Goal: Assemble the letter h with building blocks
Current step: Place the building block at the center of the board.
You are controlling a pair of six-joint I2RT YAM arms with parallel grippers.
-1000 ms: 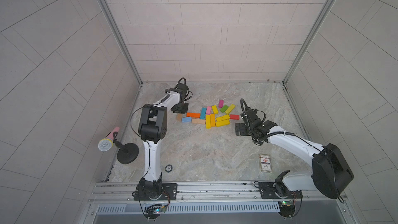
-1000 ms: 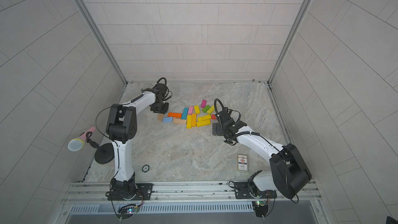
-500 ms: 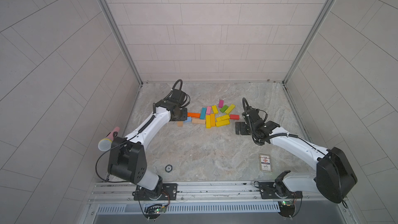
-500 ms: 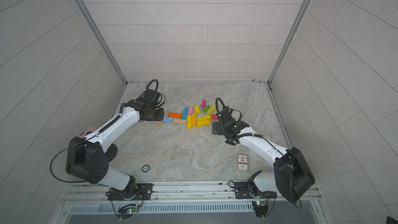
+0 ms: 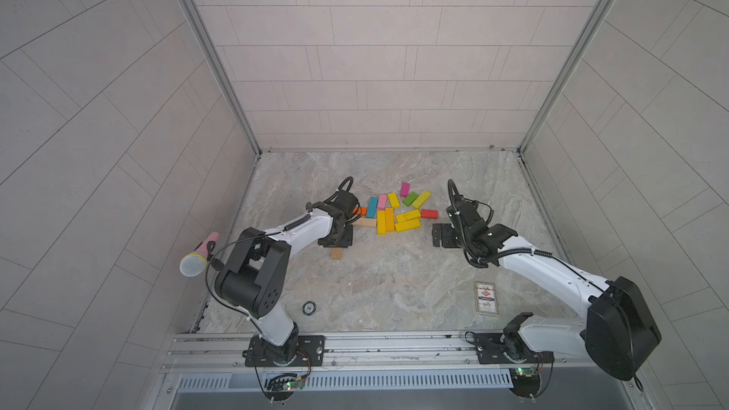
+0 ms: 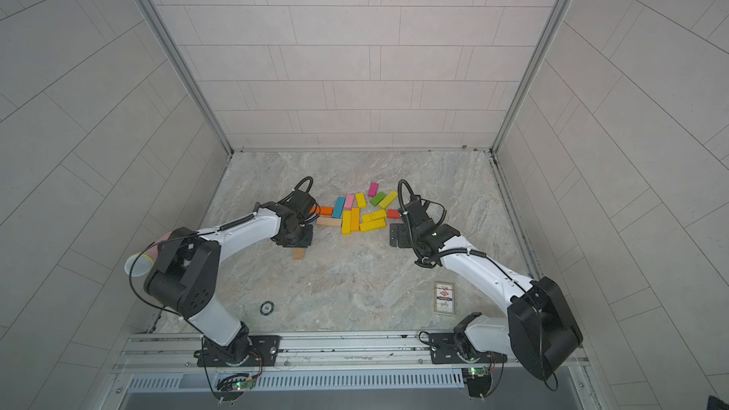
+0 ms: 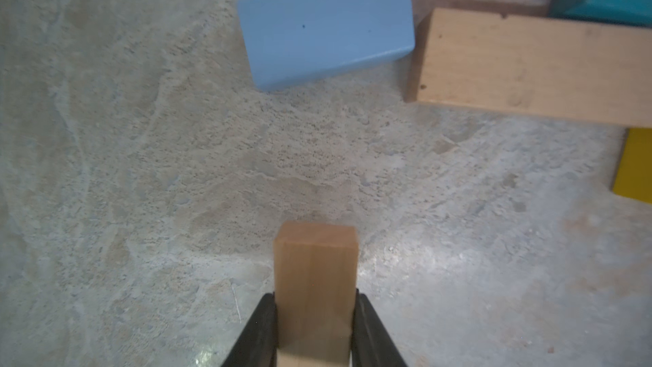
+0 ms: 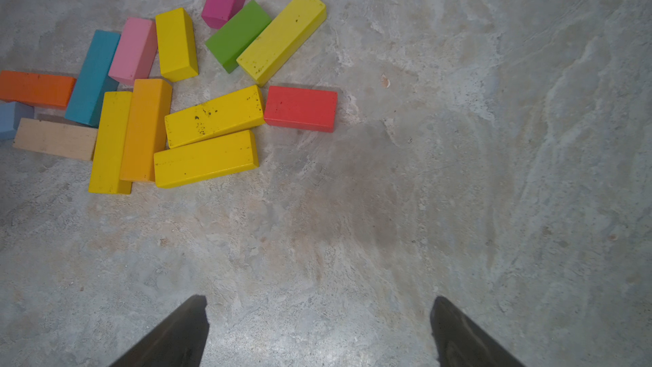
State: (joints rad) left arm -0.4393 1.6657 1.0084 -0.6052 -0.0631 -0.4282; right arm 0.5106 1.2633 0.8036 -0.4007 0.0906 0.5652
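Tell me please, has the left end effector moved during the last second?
Yes. The left end effector, shut on a small wooden block, came toward the front rail: earlier farther back than the red block, now nearer.

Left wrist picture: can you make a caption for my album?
The left gripper pinches a plain wooden block, near a blue block on the table.

1. This is a robot lab test cell: pale panelled walls enclose the left, far and right sides, joined by metal corner posts.
2. A left arm and a right arm are bolted to an aluminium rail along the near edge of a stone-patterned surface.
3. A microphone sits at the left edge, and bare circuit boards hang below the rail.
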